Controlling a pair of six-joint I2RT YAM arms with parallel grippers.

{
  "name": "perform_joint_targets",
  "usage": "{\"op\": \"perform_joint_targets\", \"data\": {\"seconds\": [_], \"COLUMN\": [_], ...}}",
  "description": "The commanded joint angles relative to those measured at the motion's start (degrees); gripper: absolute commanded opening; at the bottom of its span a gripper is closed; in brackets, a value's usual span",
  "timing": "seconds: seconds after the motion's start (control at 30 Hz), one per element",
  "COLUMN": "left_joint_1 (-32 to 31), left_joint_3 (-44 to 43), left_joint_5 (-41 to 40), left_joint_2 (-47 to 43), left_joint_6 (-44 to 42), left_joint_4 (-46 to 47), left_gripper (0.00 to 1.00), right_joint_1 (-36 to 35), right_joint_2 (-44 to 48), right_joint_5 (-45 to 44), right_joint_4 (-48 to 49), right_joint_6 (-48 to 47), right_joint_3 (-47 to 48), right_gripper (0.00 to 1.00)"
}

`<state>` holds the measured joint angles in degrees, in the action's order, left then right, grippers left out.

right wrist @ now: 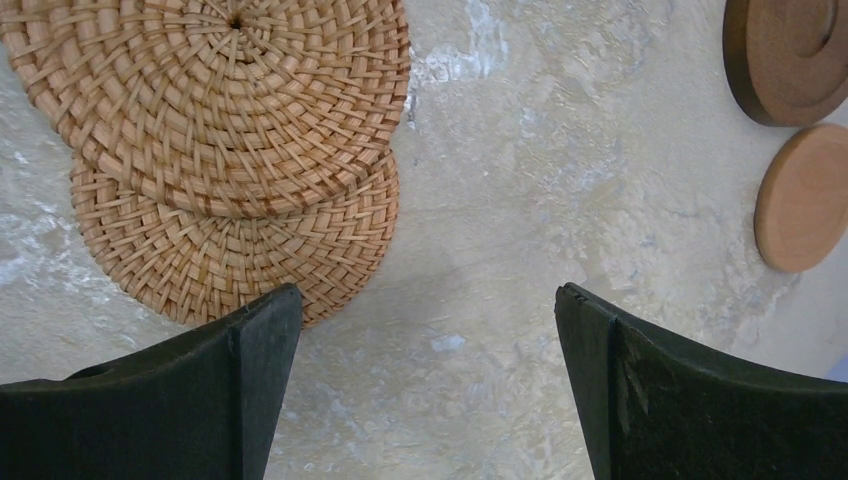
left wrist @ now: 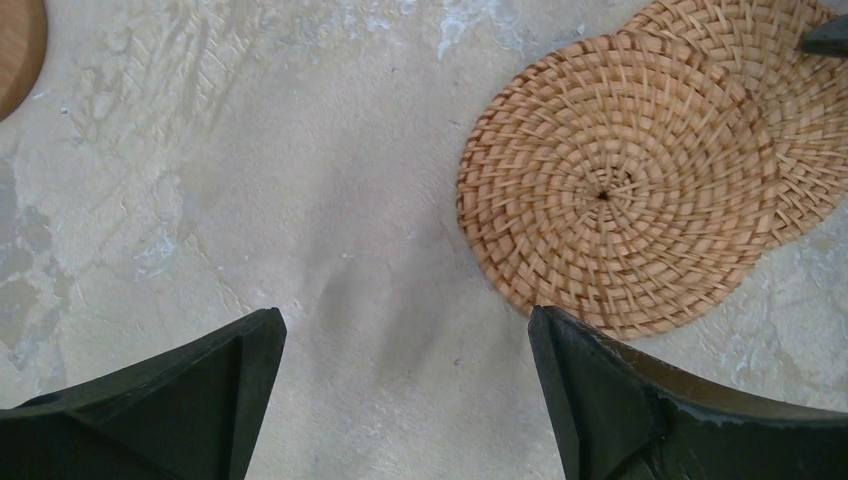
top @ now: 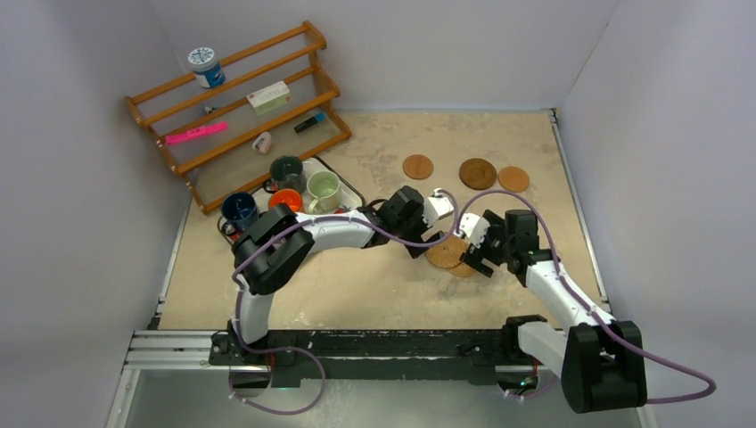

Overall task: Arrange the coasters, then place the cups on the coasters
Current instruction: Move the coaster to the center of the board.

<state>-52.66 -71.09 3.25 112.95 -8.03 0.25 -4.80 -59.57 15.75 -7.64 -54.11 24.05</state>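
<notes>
I'd put us early in the job. Three smooth round wooden coasters sit in a loose row at the far right of the sandy table (top: 357,285). They are a light brown wooden coaster (top: 417,166), a darker wooden coaster with a ring in its face (top: 478,173), and a second light brown disc (top: 513,178) just beside it.

The other two coasters are not yet separated. The upper round woven wicker coaster (left wrist: 605,195) lies partly over the lower wicker coaster (left wrist: 770,90) near the middle of the table, between my two arms. Both are thin, straw-coloured spirals of tight weave with bumpy rims.

No cup is on a coaster yet. The small handled mugs are clustered at the far left, on or beside a dark-rimmed tray (top: 349,190): a dark blue mug (top: 239,209), an orange mug (top: 285,200), a pale green mug (top: 323,189) and a dark grey-green mug (top: 287,171). I can count only four from overhead, so a fifth may be hidden.

My left gripper (left wrist: 402,315) has its jaws spread wide over bare table and holds nothing, with the wicker pair just off to one side. My right gripper (right wrist: 428,290) is equally wide open and empty, one finger near the lower wicker coaster's edge.

What's left is splitting the wicker pair, placing them, and moving every mug.
</notes>
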Motion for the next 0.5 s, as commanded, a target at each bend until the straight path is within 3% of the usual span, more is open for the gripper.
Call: {"op": "perform_joint_targets", "data": {"seconds": [0.0, 0.2, 0.47], "left_joint_1": [0.9, 1.3, 2.3], "left_joint_3": [-3.4, -4.6, -5.0], "left_joint_5": [1.4, 0.2, 5.9], "left_joint_2": [0.6, 2.1, 2.0], "left_joint_6": [2.6, 4.4, 8.4], "left_joint_4": [1.2, 0.5, 0.8], "left_gripper": [1.00, 1.00, 1.00], "right_joint_1": [1.6, 2.2, 2.2], "right_joint_2": [-0.1, 0.5, -1.0], "right_joint_5": [-5.9, -5.0, -3.0], "right_joint_4": [-3.8, -4.9, -5.8], "right_joint_6": [-3.0, -3.3, -2.9], "right_joint_3": [-2.1, -1.6, -0.7], "right_gripper": [0.99, 0.99, 0.99]}}
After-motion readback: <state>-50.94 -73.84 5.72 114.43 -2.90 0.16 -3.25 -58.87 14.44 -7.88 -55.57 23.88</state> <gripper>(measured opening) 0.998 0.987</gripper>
